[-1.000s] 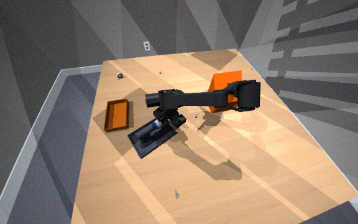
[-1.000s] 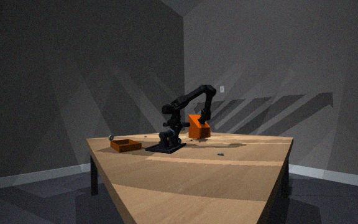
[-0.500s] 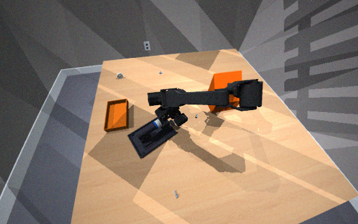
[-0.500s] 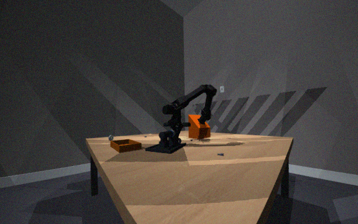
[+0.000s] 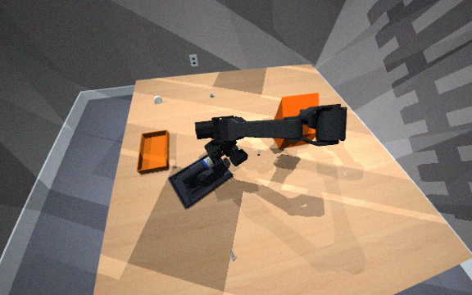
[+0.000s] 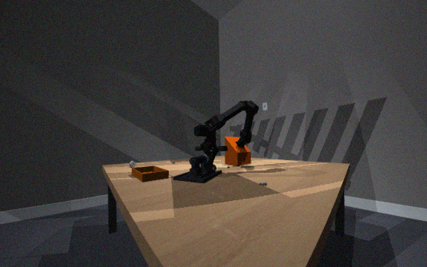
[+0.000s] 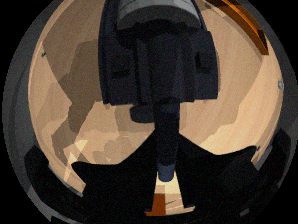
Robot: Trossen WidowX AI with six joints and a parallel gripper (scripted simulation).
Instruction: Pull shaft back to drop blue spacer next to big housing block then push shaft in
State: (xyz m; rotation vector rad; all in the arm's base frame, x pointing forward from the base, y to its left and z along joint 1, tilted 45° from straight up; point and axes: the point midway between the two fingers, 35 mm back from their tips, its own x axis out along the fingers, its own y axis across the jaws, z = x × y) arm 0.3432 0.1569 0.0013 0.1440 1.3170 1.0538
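The dark shaft (image 7: 166,117) points out of the end support (image 7: 162,55) in the wrist view, a long length of it exposed. My gripper (image 7: 162,132) (image 5: 226,156) is shut on the shaft near its outer end. The blue spacer (image 5: 205,164) is still up at the big housing block (image 5: 192,176), with a light grey spacer (image 5: 209,161) beside it. A grey spacer (image 7: 159,15) also shows at the top of the wrist view; the blue one is out of sight there. The housing stands on a dark base plate (image 5: 181,197) (image 6: 199,179). The inner shaft is hidden.
An orange tray (image 5: 168,149) (image 6: 154,176) (image 7: 252,31) lies beside the base. A tall orange block (image 5: 299,104) (image 6: 232,159) stands beyond the shaft's free end. Small grey parts lie at the back left (image 5: 157,99), near the gripper (image 5: 259,152) and at the front (image 5: 232,256).
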